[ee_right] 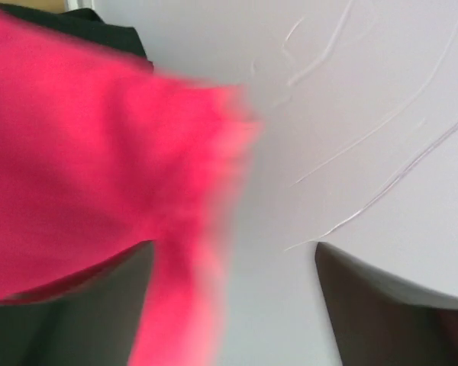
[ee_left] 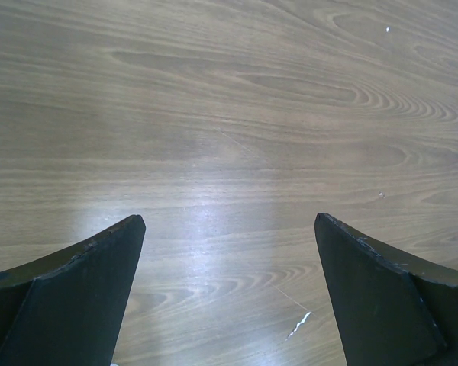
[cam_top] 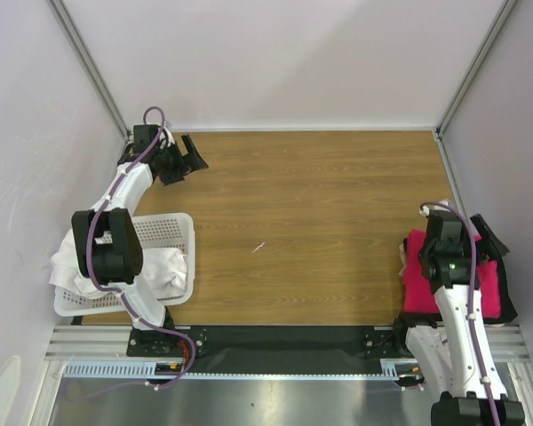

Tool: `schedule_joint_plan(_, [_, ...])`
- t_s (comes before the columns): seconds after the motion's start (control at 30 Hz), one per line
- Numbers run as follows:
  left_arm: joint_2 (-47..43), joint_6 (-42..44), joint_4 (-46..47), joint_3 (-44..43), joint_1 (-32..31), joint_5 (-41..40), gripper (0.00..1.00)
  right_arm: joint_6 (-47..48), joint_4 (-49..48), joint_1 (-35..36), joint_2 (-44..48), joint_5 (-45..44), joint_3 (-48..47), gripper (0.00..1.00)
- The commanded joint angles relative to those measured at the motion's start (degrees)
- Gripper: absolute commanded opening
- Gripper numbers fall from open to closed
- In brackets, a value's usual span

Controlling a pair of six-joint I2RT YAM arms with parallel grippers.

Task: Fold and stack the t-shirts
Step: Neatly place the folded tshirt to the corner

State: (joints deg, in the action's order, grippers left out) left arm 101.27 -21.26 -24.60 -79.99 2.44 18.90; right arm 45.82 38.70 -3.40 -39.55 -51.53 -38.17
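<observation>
**Item: t-shirt folding, stage record**

- Stack: crimson-pink t-shirt lies on a black t-shirt at the right near corner of the bench, partly under the right arm. Neatness of the fold cannot be judged.
- Outstanding: white t-shirts, crumpled, in the white perforated basket at the left near corner. By appearance, at least three garments are stacked and the whites are all to do.
- Right pincer: spread. Blurred pink cloth drapes past one finger and is not pinched between the two.
- Left pincer: spread wide, nothing in it, hanging over the far left of the bench.
- Surface: wood-grain laminate with a small white thread mid-bench.
- Room: plain white wall panels on three sides, aluminium framing.
</observation>
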Motion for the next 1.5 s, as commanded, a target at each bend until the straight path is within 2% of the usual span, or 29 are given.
schedule_joint_plan(0.0, [0.7,1.4,-0.2,-2.9,0.6,2.5,1.00,6.9,-3.7,-0.3,-1.9,-1.1,-4.1,1.00])
schedule_joint_plan(0.1, [0.6,1.5,-0.1,-2.8,0.7,2.8,1.00,5.8,-4.7,-0.1,-4.6,0.6,-8.5,1.00])
schedule_joint_plan(0.2, [0.3,1.5,-0.1,-2.6,0.7,2.9,1.00,2.3,-0.3,0.3,-8.2,6.1,-15.1,1.00])
schedule_joint_plan(0.27, [-0.1,1.7,0.0,-2.5,0.7,3.0,1.00,-4.4,2.6,0.3,-10.5,8.0,-17.4,1.00])
schedule_joint_plan(0.37, [-0.8,1.7,0.0,-2.2,0.7,3.2,1.00,-18.3,9.3,-0.5,-14.8,17.0,-22.2,1.00])
schedule_joint_plan(0.4, [-1.0,1.8,-0.1,-2.2,0.7,3.2,1.00,-21.4,10.2,-0.6,-15.5,20.5,-22.5,1.00])
schedule_joint_plan(0.47, [-1.4,2.1,0.0,-2.2,0.7,3.6,1.00,-27.8,9.7,-1.1,-16.5,21.3,-20.9,1.00])
schedule_joint_plan(0.6, [-1.9,2.4,0.2,-2.8,0.6,5.0,1.00,-31.0,8.6,-7.0,-17.0,30.8,-19.0,1.00])
schedule_joint_plan(0.67, [-2.0,2.6,0.3,-3.0,0.4,5.2,1.00,-32.8,10.0,-13.1,-20.4,33.3,-21.8,1.00])
schedule_joint_plan(0.73, [-2.0,2.5,0.4,-3.0,0.2,5.4,1.00,-32.6,11.4,-20.6,-23.3,39.8,-25.1,0.96])
schedule_joint_plan(0.9, [-2.0,3.6,-0.6,-4.4,-0.3,5.6,1.00,-27.8,10.7,-24.3,-28.7,44.2,-27.5,0.95])
schedule_joint_plan(1.07, [-2.2,4.3,-1.4,-5.2,-0.4,5.9,1.00,-24.5,6.6,-34.4,-29.1,48.1,-21.7,0.90])
schedule_joint_plan(1.2, [-2.3,4.9,-2.4,-5.3,-0.4,6.0,1.00,-19.3,4.8,-35.4,-29.2,41.2,-16.7,0.88])
schedule_joint_plan(1.23, [-2.2,5.1,-2.7,-5.3,-0.5,5.9,1.00,-18.1,4.6,-35.4,-29.5,41.7,-16.1,0.85])
schedule_joint_plan(1.37, [-2.3,5.7,-3.5,-5.3,-0.5,5.6,1.00,-13.8,4.4,-35.7,-29.4,48.6,-12.5,0.84])
schedule_joint_plan(1.47, [-2.7,5.7,-4.1,-4.9,-0.4,4.9,1.00,-10.4,4.7,-36.7,-27.3,49.0,-10.8,0.84])
